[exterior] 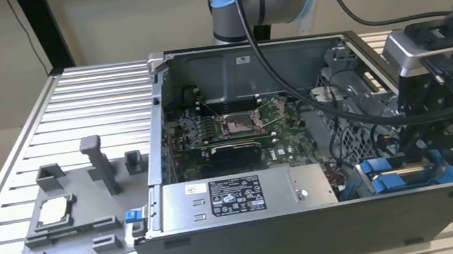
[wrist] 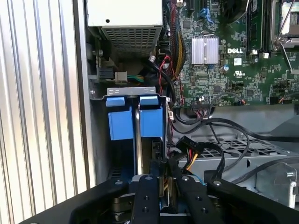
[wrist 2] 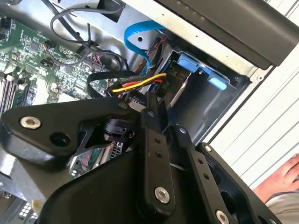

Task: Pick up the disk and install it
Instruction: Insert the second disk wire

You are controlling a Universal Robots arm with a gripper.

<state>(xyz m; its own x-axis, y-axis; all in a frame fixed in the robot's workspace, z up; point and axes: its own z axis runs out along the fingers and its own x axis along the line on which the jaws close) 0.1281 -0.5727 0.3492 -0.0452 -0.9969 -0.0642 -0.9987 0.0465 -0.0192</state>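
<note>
Fingers (wrist: 147,196): two black bars, set open, seen at a thin upright slab low in the drive bay (wrist: 131,91); taken to be the disk (wrist: 152,122).
Gripper (wrist: 164,179): lowered into the bay at the corner of the case, at the exterior view's right (exterior: 428,143).
The disk: stood on edge in the bay, its blue carrier end shown beside a second blue carrier (wrist: 119,122), the two parted by a silvery divider.
Cables (wrist: 191,158): a yellow, red and black bundle with a black plug, lying just beside the fingers.
Motherboard (wrist: 233,60): green, laid flat in the case beyond the bay.
Power supply (exterior: 245,197): grey box with a label, mounted along the case's near wall.
Computer case (exterior: 311,234): opened, set on a slatted metal table (exterior: 91,99).
Grey fixture (exterior: 74,232): placed on the table at the exterior view's left, a small square chip (exterior: 54,212) resting on it.
A person's hand (wrist 2: 285,175): noted outside the case in the second wrist view.
</note>
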